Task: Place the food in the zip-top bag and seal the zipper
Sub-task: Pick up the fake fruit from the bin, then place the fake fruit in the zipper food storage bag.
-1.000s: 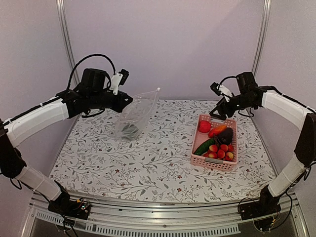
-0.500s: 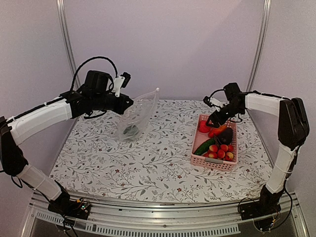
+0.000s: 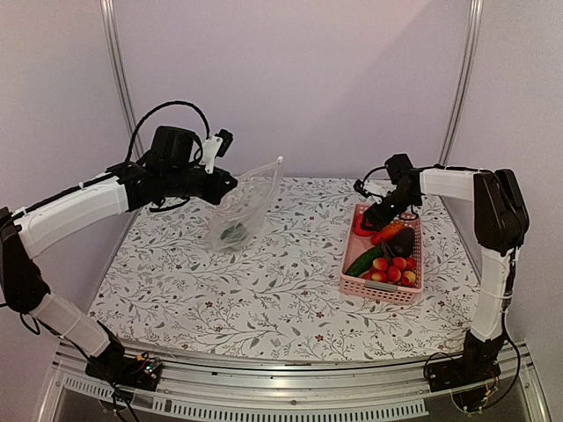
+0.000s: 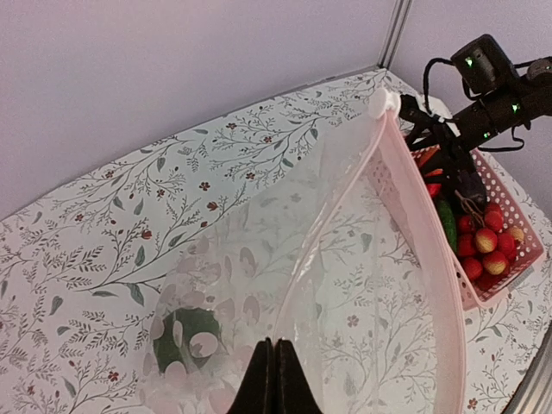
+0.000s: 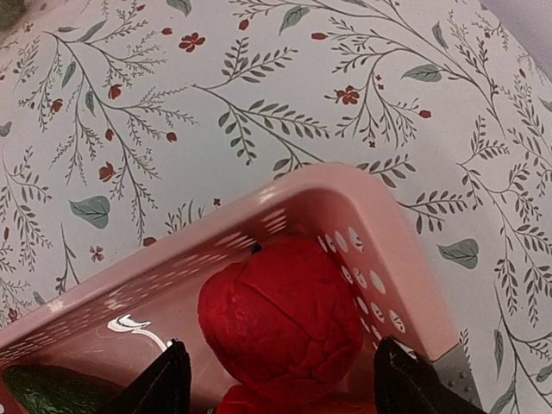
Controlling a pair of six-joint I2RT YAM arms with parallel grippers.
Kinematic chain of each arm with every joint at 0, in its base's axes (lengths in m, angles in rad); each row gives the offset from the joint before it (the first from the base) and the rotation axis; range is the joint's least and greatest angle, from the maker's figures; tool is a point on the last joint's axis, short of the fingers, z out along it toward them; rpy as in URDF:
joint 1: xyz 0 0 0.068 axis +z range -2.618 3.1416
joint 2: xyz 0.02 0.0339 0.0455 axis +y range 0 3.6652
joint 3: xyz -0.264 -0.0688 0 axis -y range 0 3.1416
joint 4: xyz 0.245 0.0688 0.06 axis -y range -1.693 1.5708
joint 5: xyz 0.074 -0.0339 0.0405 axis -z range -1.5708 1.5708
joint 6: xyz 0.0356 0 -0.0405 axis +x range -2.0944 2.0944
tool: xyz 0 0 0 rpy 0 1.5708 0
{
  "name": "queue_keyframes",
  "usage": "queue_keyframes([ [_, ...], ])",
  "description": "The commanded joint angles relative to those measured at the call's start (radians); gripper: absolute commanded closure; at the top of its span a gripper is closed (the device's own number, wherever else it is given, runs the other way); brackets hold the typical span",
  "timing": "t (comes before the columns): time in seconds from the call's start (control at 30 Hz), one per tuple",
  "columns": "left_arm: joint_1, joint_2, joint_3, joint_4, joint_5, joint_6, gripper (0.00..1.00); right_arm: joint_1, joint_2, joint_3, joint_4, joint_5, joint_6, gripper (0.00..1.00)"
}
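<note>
Left pincer: fingers pressed together on the near edge of the bag, bottom centre of the left wrist view; I see it left of centre in the top view

Bag: hangs tilted from that grip, its lower end down at the surface; I cannot tell whether it touches

Zipper: a pale strip along the bag's right edge in the left wrist view

In the bag: one dark green round piece, low in the pouch

Right pincer: fingers apart, one on either side of the red ball; I cannot tell whether they touch it

Basket: pink, right of centre in the top view; the ball sits in its far corner

Other food: cucumber, eggplant, pepper and the red-yellow fruit cluster, all in the basket
</note>
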Motion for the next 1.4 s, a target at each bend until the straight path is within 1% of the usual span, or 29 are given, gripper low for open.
queue_keyframes([
  [0.0, 0.012, 0.007, -0.012, 0.011, -0.005, 0.01, 1.0, 0.019, 0.049, 0.026, -0.001, 0.003, 0.007, 0.28],
  [0.17, 0.011, 0.005, -0.012, 0.01, -0.008, 0.011, 1.0, 0.028, 0.083, 0.033, 0.003, 0.009, 0.008, 0.29],
  [0.23, 0.012, 0.007, -0.012, 0.01, -0.009, 0.012, 1.0, 0.03, 0.092, 0.035, 0.007, 0.01, 0.012, 0.31],
  [0.3, 0.012, 0.006, -0.012, 0.01, -0.008, 0.012, 1.0, 0.029, 0.093, 0.036, 0.009, 0.011, 0.014, 0.37],
  [0.43, 0.012, 0.005, -0.012, 0.01, -0.008, 0.011, 1.0, 0.028, 0.057, 0.01, 0.008, 0.007, 0.018, 0.53],
  [0.57, 0.012, 0.006, -0.012, 0.011, 0.0, 0.009, 1.0, 0.029, -0.059, -0.049, 0.006, 0.003, 0.015, 0.59],
  [0.8, 0.012, 0.007, -0.01, 0.011, 0.011, 0.001, 1.0, 0.043, -0.265, -0.076, -0.058, -0.068, 0.017, 0.61],
  [1.03, 0.012, 0.017, -0.011, 0.013, 0.012, 0.0, 1.0, 0.15, -0.396, -0.03, -0.05, -0.155, -0.003, 0.62],
  [1.17, 0.01, 0.028, -0.009, 0.014, 0.04, -0.002, 1.0, 0.221, -0.4, 0.063, -0.054, -0.231, -0.007, 0.61],
  [1.37, 0.01, 0.023, -0.011, 0.025, 0.089, -0.005, 1.0, 0.373, -0.325, 0.238, -0.089, -0.266, -0.016, 0.61],
])
